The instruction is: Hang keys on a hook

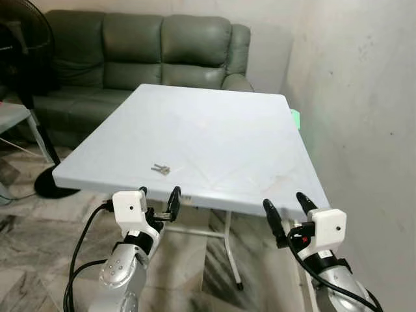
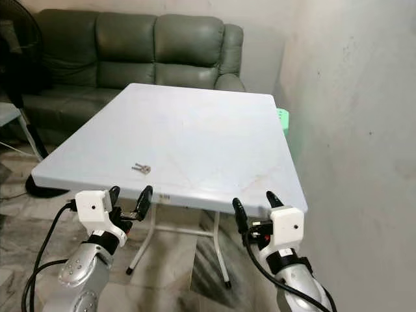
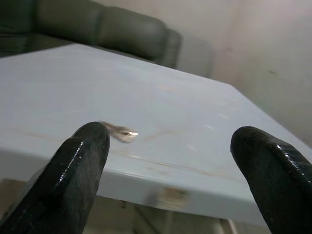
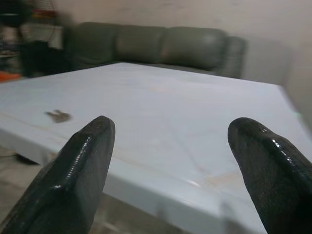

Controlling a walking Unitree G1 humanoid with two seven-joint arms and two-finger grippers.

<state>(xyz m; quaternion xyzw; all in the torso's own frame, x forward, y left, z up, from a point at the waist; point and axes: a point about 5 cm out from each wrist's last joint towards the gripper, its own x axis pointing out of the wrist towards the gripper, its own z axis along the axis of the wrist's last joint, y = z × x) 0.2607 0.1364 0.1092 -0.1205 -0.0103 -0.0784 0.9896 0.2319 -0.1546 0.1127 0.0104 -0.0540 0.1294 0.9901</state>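
Soft, even daylight fills both eye views, which are sharp; the pale table (image 1: 214, 136) shows mild sheen and no hard shadows. The wrist views are dimmer and softer: the black fingers (image 3: 73, 180) carry small glossy highlights, while the keys (image 3: 119, 131) and the sofa (image 4: 161, 46) behind look blurred.

Silver arms, black cables; white housing behind each two-fingered black left hand (image 1: 157, 199), right hand (image 1: 286, 208).

Spread jaws, keys (image 4: 58, 116) on table (image 4: 195, 122)
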